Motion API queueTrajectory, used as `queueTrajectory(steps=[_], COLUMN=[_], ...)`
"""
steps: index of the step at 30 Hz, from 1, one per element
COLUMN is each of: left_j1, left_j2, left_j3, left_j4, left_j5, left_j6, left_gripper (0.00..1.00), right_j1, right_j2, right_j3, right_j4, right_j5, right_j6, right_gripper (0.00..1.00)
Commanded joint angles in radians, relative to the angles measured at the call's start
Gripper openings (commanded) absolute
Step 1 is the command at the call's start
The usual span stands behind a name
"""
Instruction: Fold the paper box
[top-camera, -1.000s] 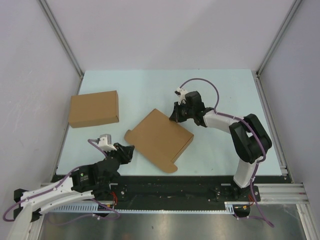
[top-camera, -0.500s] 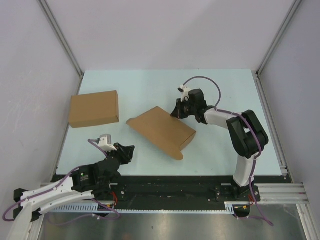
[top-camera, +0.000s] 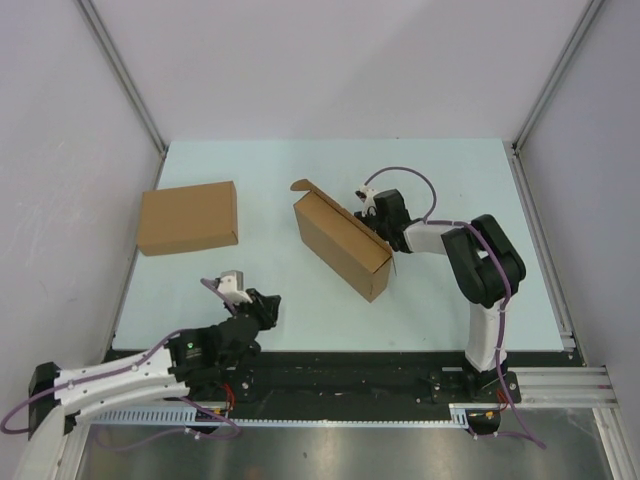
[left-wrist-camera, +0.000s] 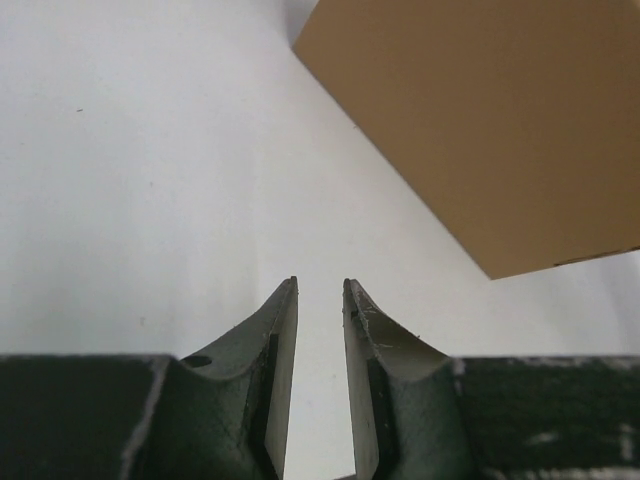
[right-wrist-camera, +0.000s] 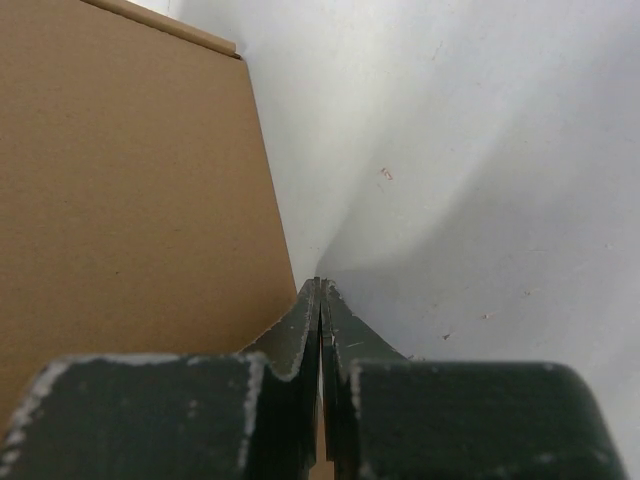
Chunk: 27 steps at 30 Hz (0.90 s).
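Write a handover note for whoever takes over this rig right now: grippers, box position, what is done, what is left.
Right gripper: shut, low over the table beside the brown cardboard paper box.
Left gripper: slightly open and empty, over the pale table near-left of the box, not touching it.
Box: mid-table, tipped up on a long side, with a small flap sticking out at its far-left corner. The plain brown cardboard box sits apart at the left.
Done: the walls look formed.
Left: probably tuck the loose flap and lay the box down. Its inside is hidden, so check.
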Motion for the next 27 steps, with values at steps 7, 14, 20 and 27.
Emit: queueTrajectory(steps=[7,14,20,27], left_j1=[0.092,0.382,0.518,0.809], left_j2=[0.311,0.312,0.43,0.537], left_j3=[0.157,0.154,0.268,0.324], left_j4=[0.278,0.383,0.348,0.527], left_j5=[-0.045,0.16,0.222,0.511], left_j6=[0.15,0.103,0.09,0.146], left_gripper=[0.33,0.43,0.48,0.86], right_j1=[-0.041,-0.13,-0.22,-0.254], right_j2=[-0.033,-0.132,-0.277,-0.623], right_j3=[-0.038,-0.041,-0.041,-0.041], right_j4=[-0.11,-0.134,-0.217,-0.338], right_j5=[0.032,0.086,0.279,0.54], right_j6=[0.025,0.077,0.167,0.27], right_gripper=[0.0,0.02,0.09,0.42])
